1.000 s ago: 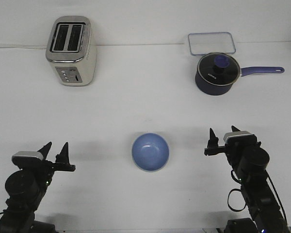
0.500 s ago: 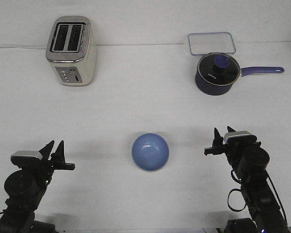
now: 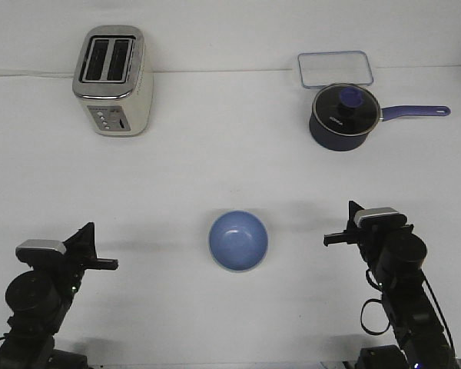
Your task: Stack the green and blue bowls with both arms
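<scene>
Smooth round blue bowl point(image 3: 238, 241) on matte white table point(image 3: 215, 169); green bowl unseen. Left gripper point(image 3: 88, 231) and right gripper point(image 3: 353, 210) fingers together.

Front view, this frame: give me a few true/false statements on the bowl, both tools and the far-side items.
1. The blue bowl sits between the two arms. True.
2. The left tool grips the bowl. False: it is apart from it, shut on nothing.
3. A green bowl stands beside the toaster. False: no green bowl shows by itself.
4. The saucepan has its lid on. True.
5. The right tool is open wide. False: shut.
</scene>
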Tool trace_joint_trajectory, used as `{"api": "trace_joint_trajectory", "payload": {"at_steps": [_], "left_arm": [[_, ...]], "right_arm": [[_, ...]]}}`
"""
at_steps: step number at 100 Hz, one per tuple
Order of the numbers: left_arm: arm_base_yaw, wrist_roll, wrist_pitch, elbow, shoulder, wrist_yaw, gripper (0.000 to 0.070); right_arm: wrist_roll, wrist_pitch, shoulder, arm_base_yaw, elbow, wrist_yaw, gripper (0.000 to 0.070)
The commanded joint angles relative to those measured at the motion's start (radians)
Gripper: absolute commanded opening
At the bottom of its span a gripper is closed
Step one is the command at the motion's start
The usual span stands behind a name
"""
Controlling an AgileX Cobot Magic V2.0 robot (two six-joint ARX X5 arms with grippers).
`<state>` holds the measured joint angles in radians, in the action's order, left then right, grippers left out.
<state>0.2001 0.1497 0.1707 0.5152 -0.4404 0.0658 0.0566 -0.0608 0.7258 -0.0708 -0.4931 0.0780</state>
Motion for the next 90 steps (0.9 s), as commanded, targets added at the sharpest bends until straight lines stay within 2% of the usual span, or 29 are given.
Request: {"api": "trace_joint_trajectory", "payload": {"at_steps": [1, 52, 58, 79, 90], "left_arm": [[0.000, 0.009, -0.016, 0.011, 0.000, 0.006, 0.0013], [0.000, 0.006, -0.018, 0.010, 0.006, 0.006, 0.0012], [-0.005, -0.040, -0.061, -0.002, 0.017, 0.009, 0.0013], [-0.021, -0.053, -0.268, -0.153, 0.127, 0.009, 0.0013], [-0.040, -0.064, -0.297, -0.250, 0.208, 0.009, 0.0013]], "right_arm": [[0.006, 0.016, 0.001, 0.000, -0.010, -0.001, 0.0003], [0.006, 0.016, 0.001, 0.000, -0.010, -0.001, 0.0003], [0.006, 0.016, 0.001, 0.000, -0.010, -0.001, 0.0003], [0.006, 0.016, 0.001, 0.000, -0.010, -0.001, 0.0003], [0.006, 0.016, 0.001, 0.000, -0.010, -0.001, 0.0003]]}}
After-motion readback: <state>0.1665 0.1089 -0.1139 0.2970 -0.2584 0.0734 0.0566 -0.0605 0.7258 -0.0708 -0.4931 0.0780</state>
